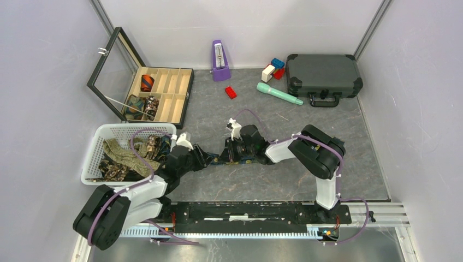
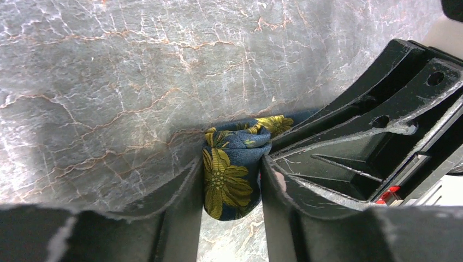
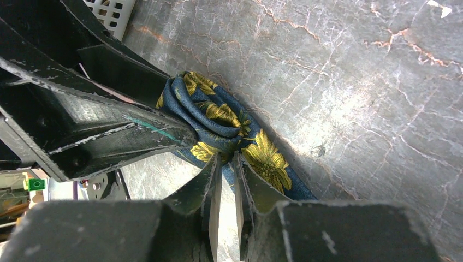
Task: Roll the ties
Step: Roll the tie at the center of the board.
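At your far left, the white basket holds loose ties. Just beside it, your left end effector grips the rolled end of the navy tie, one finger pressed against each side of the coil, down at the worktop. Further right, your right end effector is pinched nearly closed on the same tie's flat strip, which lies along the worktop.
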Tool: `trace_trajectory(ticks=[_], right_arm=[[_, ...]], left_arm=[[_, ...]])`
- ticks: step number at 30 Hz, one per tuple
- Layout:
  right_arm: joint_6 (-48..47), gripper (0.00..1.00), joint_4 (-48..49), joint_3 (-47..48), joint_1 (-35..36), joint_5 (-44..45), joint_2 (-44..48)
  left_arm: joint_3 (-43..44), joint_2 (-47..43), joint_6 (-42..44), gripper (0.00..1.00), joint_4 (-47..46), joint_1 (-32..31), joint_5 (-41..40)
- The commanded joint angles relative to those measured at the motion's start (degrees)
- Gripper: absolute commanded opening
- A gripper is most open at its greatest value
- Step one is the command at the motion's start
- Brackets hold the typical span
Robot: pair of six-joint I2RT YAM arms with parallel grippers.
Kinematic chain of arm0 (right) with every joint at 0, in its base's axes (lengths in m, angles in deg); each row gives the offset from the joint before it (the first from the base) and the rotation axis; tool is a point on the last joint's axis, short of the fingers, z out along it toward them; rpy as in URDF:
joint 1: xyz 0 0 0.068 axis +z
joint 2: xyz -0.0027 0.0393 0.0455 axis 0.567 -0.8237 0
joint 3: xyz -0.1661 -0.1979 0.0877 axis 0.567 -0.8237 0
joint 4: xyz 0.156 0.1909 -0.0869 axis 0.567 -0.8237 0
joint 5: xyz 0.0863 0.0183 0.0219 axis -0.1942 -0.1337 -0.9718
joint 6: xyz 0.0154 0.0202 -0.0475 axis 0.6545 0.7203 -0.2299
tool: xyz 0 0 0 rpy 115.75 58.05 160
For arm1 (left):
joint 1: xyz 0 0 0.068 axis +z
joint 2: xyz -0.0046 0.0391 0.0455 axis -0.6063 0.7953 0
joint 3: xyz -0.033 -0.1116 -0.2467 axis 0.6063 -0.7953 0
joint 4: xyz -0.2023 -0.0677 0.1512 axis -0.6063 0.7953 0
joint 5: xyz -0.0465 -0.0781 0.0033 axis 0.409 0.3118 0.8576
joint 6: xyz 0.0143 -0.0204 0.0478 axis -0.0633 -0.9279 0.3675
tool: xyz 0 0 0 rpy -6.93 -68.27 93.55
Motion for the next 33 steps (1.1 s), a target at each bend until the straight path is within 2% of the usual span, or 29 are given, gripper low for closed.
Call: trace_trajectory(ticks=[1,5,9,19,22,29,33], right_arm=[[-1.69,0.20,-1.02,1.47,-0.46,0.33,-1.15],[-1.96,0.20,-1.62,1.96,-0.64,-0.02,-1.06],[-2.45,0.23,-2.63,2.50,-0.80,-0.32,0.39],[-5.50,0.36,-6.90,1.24,-1.02,1.23,8.20],[-6.29,0.36,-7.91,0.69,-1.34,2.15,9.34],[-4.90,0.36,-6.01,-1.11,-0.86,2.00,10.53],[-4.69,0.36,-5.76,-0.11,-0.24,2.50,9.49]], left_arm=[[-0.91,2.13,2.16,0.42,-8.03,0.21,2.24],[-0.45,2.97,3.27,0.28,-9.09,0.18,3.01],[1.92,2.88,4.58,0.13,-5.55,0.09,3.18],[7.91,0.80,5.42,0.03,10.19,-2.16,-2.56],[9.26,-0.23,4.30,0.02,14.86,-3.83,-6.21],[10.59,-1.32,1.52,0.02,19.51,-7.59,-11.13],[14.31,-0.79,0.99,0.02,26.41,-10.44,-16.15]])
